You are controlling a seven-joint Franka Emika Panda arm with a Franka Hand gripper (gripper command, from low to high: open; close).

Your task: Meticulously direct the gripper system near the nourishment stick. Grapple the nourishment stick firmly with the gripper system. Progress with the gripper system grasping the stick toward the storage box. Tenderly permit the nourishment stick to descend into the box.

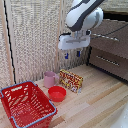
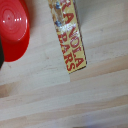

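The nourishment stick (image 1: pixel 71 80) is a flat red, yellow and orange snack package standing on its long edge on the wooden table, right of the pink mug and behind the red bowl. In the wrist view the nourishment stick (image 2: pixel 68 35) shows its narrow yellow side with red lettering. My gripper system (image 1: pixel 72 53) hangs well above it, its blue-tipped fingers apart with nothing between them; the fingers do not show in the wrist view. The storage box (image 1: pixel 26 103), a red lattice basket with blue-grey rim handles, sits at the front of the exterior view's left.
A pink mug (image 1: pixel 49 79) stands left of the package in the exterior view. A small red bowl (image 1: pixel 57 93) lies in front of it, also seen as red bowl (image 2: pixel 14 30). A dark drawer cabinet (image 1: pixel 110 55) stands at the exterior view's right.
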